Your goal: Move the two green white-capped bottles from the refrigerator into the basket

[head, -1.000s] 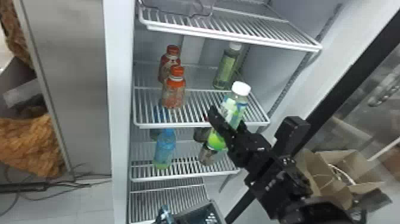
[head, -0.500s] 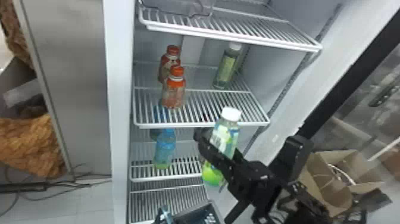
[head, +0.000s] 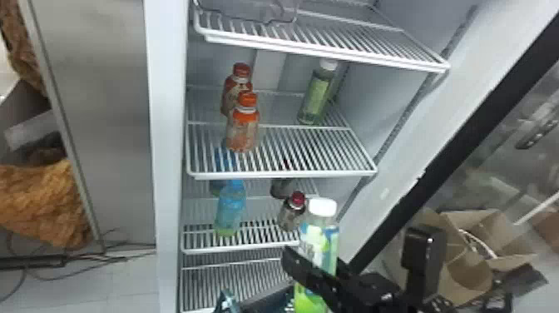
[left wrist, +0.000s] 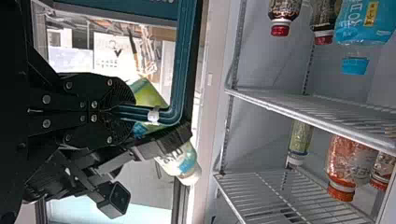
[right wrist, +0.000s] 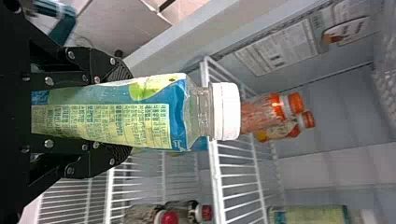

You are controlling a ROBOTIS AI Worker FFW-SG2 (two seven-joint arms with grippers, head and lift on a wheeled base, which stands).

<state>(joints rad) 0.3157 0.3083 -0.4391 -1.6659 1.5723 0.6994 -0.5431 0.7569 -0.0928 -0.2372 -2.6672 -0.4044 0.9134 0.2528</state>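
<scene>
Lower since the earlier frame, one green white-capped bottle [head: 317,237] at bottom centre, right gripper [head: 315,263] jaws parted to its width and gripping it, left gripper [left wrist: 122,113] jaws closed on the basket handle [left wrist: 187,51], second bottle [head: 317,96] shelved upper right of centre.

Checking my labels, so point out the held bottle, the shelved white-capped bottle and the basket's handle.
Held bottle [right wrist: 109,116], right wrist view: its label.
Shelved white-capped bottle [head: 317,94], head view: its green label.
Basket's handle [left wrist: 187,53], left wrist view: its long side.

The head view looks down on shelves [head: 283,176] both wrist views share.
</scene>
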